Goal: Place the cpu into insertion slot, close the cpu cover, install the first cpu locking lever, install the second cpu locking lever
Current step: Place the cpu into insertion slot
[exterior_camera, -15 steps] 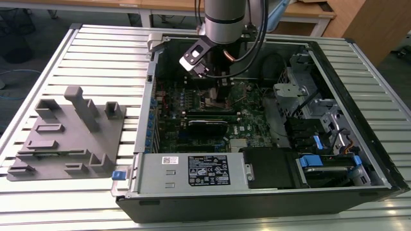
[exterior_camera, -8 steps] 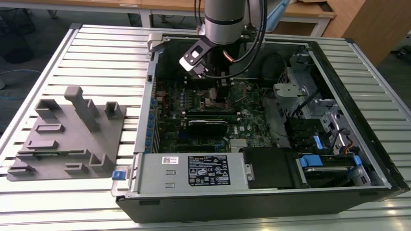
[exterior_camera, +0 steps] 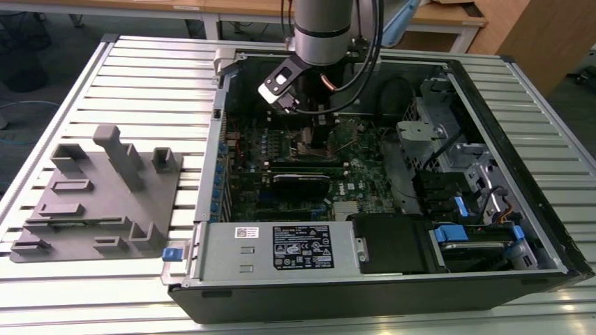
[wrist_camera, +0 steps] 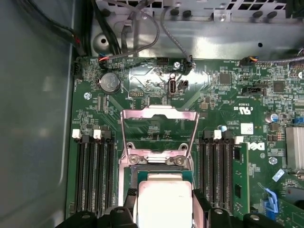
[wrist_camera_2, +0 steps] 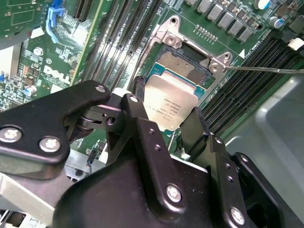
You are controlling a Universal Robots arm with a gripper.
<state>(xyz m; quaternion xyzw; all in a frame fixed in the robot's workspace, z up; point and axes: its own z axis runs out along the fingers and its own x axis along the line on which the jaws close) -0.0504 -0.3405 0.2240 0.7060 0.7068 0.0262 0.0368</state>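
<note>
- Exterior view: open computer case [exterior_camera: 373, 293] lies on its side on a slatted metal surface [exterior_camera: 139, 70]. The arm reaches down into it, with the hand [exterior_camera: 312, 118] over the green motherboard [exterior_camera: 363, 174].
- A grey fixture block [exterior_camera: 102, 202] sits on the surface toward the exterior view's left of the case, apart from it.
- Second wrist view: hand [wrist_camera_2: 165, 108] is clenched on the cpu [wrist_camera_2: 170, 99], one black finger [wrist_camera_2: 135, 95] on each of two opposite edges, silvery top facing the camera.
- The cpu hangs over the near edge of the insertion slot [wrist_camera_2: 183, 61] and covers part of it. The far part of the slot's dark, pin-speckled centre is bare. Cannot tell whether chip and slot touch.
- A thin metal lever [wrist_camera_2: 266, 70] sticks out sideways from a corner of the slot's shiny rim.
- First wrist view: cpu [wrist_camera: 164, 197] sits between the fingers of the hand [wrist_camera: 164, 214], and the slot's rim [wrist_camera: 156, 160] is just beyond it.
- The cpu cover [wrist_camera: 159, 112] is flipped open, swung back from its hinge away from the slot's centre, green board visible through its cut-out.
- Long black memory slots [wrist_camera: 92, 175] flank the insertion slot on both sides. A round coin battery [wrist_camera: 109, 82] lies farther off on the board.
</note>
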